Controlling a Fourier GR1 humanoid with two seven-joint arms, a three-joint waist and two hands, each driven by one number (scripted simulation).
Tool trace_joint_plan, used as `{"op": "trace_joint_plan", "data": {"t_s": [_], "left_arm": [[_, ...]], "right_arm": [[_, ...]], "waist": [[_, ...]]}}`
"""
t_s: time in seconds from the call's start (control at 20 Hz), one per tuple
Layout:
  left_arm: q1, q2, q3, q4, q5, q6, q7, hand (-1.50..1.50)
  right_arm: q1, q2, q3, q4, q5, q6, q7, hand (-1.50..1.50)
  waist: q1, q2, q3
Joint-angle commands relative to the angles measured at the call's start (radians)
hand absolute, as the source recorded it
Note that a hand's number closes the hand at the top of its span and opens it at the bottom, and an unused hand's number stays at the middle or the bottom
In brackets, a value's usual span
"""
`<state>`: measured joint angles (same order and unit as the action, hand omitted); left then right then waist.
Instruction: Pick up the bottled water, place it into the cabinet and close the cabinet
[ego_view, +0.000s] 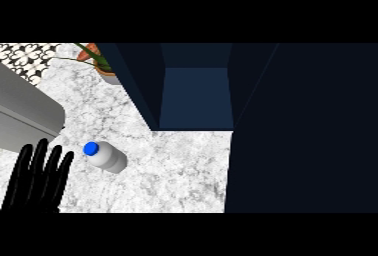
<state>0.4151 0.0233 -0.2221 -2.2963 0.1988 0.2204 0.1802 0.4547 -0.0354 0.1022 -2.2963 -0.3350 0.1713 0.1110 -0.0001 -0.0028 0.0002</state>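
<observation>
Down on the marbled table (177, 170) the bottled water (108, 158) sits at the left part of the surface, just to the right of the left robot hand (33, 195) and not touching it. It is a short, stubby bottle with a pale, whitish-grey body and a round, bright blue cap (91, 148). Seen steeply from above, the cap points toward the upper left and the body slants away to the lower right. No label or print can be made out on it, and its base is hidden behind its own body, so I cannot say for sure whether it stands upright or leans.

The left robot hand is released: its black fingers are straight and spread, pointing up the view, and they hold nothing. Its wrist and forearm are cut off at the lower edge.

Well apart from the bottle, up and to the right, the cabinet (196, 95) stands open, a dark navy box with a paler blue panel inside. A wide dark panel (303, 130) fills the right side and covers that part of the table; whether it is the door or a side wall is hard to tell.

A potted plant (105, 70) shows at the top, partly cut off, and a grey basin (26, 112) runs off the left edge.
</observation>
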Motion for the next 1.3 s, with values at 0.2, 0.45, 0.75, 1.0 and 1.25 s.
{"op": "trace_joint_plan", "data": {"t_s": [0.2, 0.45, 0.75, 1.0, 1.25], "left_arm": [[0.152, 0.02, 0.03, -0.008, 0.062, -0.074, -0.11, -1.5], [0.137, 0.017, 0.065, 0.077, 0.091, -0.131, -0.208, -1.5], [0.035, 0.028, 0.185, 0.133, 0.14, -0.093, -0.145, -1.5], [0.026, 0.054, 0.273, 0.257, 0.157, -0.157, -0.244, -1.5], [-0.019, 0.078, 0.324, 0.404, 0.172, -0.245, -0.313, -1.5]], "right_arm": [[0.055, 0.01, 0.009, 0.019, 0.014, 0.043, -0.055, -1.5], [0.042, 0.02, 0.031, 0.055, 0.075, 0.054, -0.103, -1.5], [0.085, 0.035, 0.095, 0.044, 0.102, 0.039, -0.136, -1.5], [0.175, -0.01, 0.031, 0.023, 0.035, 0.13, -0.196, -1.5], [0.113, 0.013, 0.049, 0.067, 0.089, 0.092, -0.19, -1.5]], "waist": [[0.003, 0.0, 0.0], [0.002, 0.001, -0.001], [-0.005, 0.002, 0.0], [-0.008, 0.001, 0.0], [-0.003, 0.002, 0.0]]}}
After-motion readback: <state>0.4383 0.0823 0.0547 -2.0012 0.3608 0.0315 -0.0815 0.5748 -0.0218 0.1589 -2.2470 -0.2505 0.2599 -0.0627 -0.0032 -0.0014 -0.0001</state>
